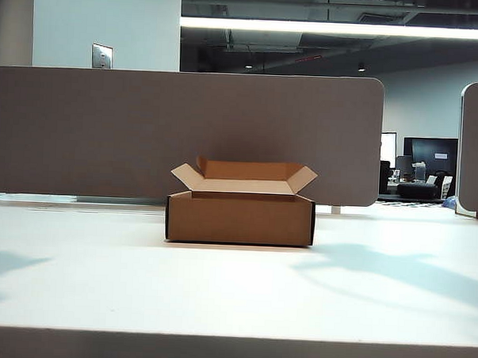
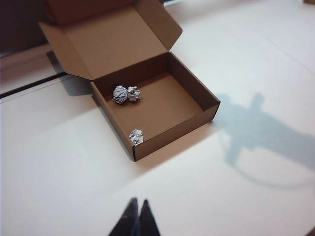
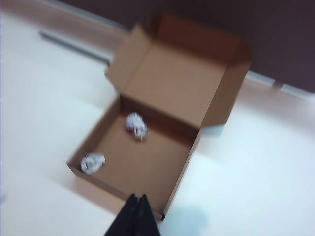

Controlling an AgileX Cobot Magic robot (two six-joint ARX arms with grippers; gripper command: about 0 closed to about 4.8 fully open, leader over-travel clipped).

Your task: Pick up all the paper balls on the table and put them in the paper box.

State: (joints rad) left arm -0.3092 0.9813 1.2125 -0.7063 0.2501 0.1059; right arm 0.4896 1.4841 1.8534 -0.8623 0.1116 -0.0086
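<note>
The left pincer (image 2: 137, 212) is closed on nothing, its dark tips pressed together above bare surface (image 2: 59, 162) a little way short of the box (image 2: 162, 105). The right pincer (image 3: 137, 209) is likewise closed and empty, held high, short of the box; that view is blurred. Neither pincer shows in the exterior view, where only their shadows fall on the surface either side of the box. All three balls lie inside the box: two touching each other against the wall under the raised lid (image 2: 126, 93), the third (image 2: 136, 136) in a near corner. In the right wrist view the pair (image 3: 136, 124) reads as one lump and the single ball (image 3: 92, 162) sits in its corner. No ball is visible on the surface, so the task looks done. The remaining risk is small: a low pincer could clip a flap or the wall, shove the light box, and tip a ball out.
</note>
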